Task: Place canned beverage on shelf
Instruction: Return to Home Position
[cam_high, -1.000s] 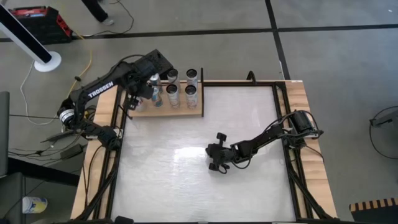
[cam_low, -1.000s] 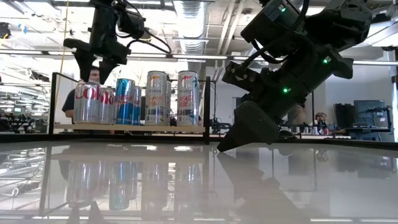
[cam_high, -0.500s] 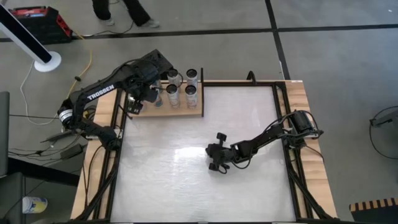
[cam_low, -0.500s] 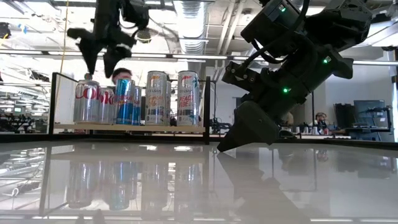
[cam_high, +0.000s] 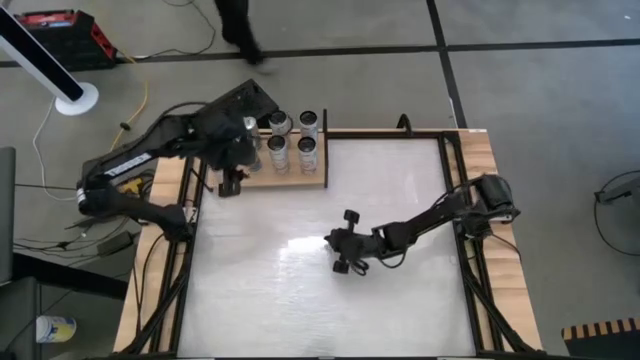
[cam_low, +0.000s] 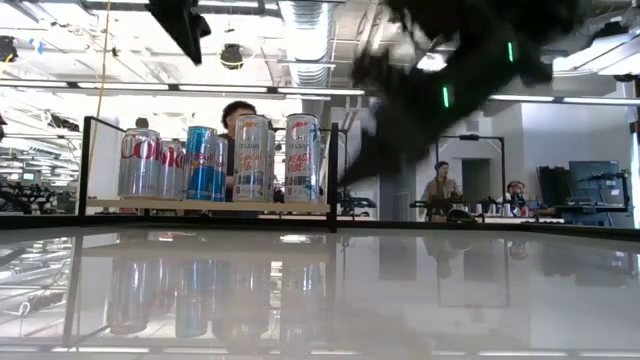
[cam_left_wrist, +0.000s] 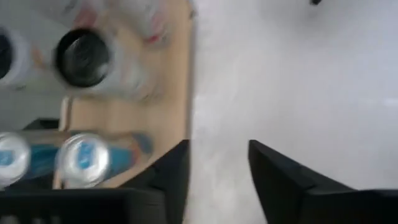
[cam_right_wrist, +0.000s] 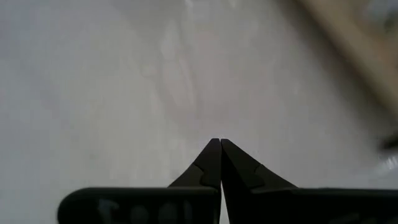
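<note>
Several drink cans (cam_high: 292, 142) stand upright on the pale wooden shelf (cam_high: 268, 178) at the table's far left; they also show in the low view (cam_low: 215, 158). My left gripper (cam_high: 233, 184) is open and empty, high above the shelf's near edge at its left end. In the left wrist view its fingers (cam_left_wrist: 217, 163) straddle bare tabletop beside the shelf's edge (cam_left_wrist: 180, 81), with silver and blue can tops (cam_left_wrist: 81, 59) off to the side. My right gripper (cam_high: 345, 255) is shut and empty over the middle of the table (cam_right_wrist: 219, 144).
The glossy white tabletop (cam_high: 400, 300) lies bare around the right gripper. A dark frame rail (cam_high: 455, 180) runs along the table's sides. My right arm (cam_low: 440, 80) shows blurred in the low view. People (cam_low: 238, 115) stand in the room behind the table.
My left gripper, open throughout, has risen from just above the cans at the shelf's left end and drawn back toward the table's near edge; the cans stay standing on the shelf. My right gripper has lifted off the tabletop and shifted slightly toward the left.
</note>
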